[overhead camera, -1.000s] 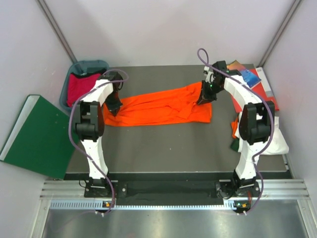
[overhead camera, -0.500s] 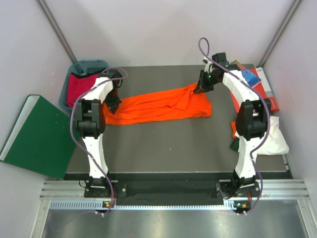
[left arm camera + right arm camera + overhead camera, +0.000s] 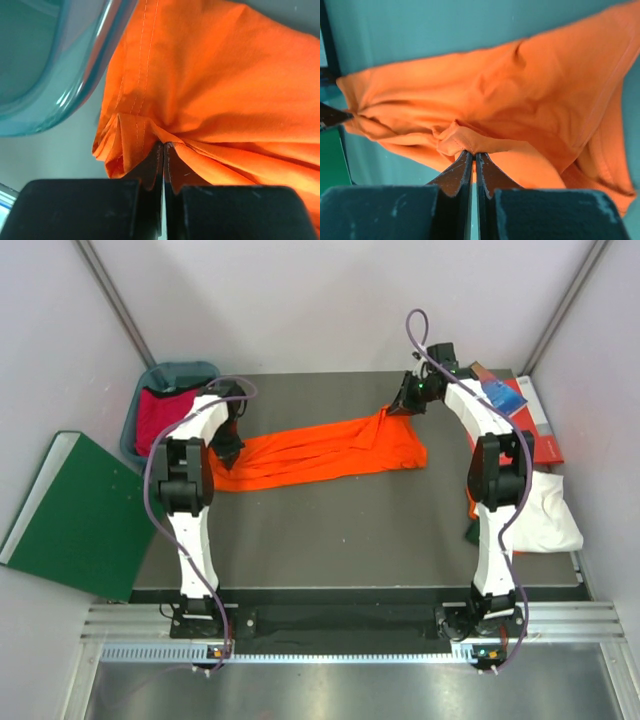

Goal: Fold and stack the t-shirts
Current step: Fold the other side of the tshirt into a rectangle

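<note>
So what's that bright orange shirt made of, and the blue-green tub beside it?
The bright orange shirt looks like soft matte cloth, probably cotton: it wrinkles and shows stitched hems. The blue-green tub seems glossy plastic, slightly see-through, its rim glinting.

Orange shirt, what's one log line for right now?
left gripper shut on orange shirt | right gripper shut on orange shirt | orange shirt bunched, stretched between them, not yet folded

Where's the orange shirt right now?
Seen from above, the orange t-shirt stretches across the far half of the table, its ends pinched by the left pincer beside the teal bin and the right pincer.
</note>
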`<state>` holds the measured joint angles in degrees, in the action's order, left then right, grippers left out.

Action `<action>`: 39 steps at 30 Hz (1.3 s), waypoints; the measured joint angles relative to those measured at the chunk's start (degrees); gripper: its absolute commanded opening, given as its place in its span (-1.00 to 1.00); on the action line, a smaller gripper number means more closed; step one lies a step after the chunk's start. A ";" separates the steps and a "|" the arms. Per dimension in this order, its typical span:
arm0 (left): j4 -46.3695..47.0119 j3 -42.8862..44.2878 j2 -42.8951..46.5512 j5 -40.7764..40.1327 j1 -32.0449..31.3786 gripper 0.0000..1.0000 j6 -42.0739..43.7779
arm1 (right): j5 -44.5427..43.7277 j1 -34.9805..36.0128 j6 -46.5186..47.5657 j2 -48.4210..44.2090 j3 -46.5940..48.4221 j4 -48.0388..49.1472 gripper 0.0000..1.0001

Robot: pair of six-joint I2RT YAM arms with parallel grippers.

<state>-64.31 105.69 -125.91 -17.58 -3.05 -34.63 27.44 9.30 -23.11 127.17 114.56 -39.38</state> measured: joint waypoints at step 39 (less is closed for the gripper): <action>2.36 -1.22 12.24 3.13 0.44 0.98 6.10 | -8.37 5.20 -1.40 1.31 -8.44 9.73 -1.00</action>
<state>-61.95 104.47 -113.67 -14.46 -2.61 -28.53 19.07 14.50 -24.51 128.49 106.13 -29.65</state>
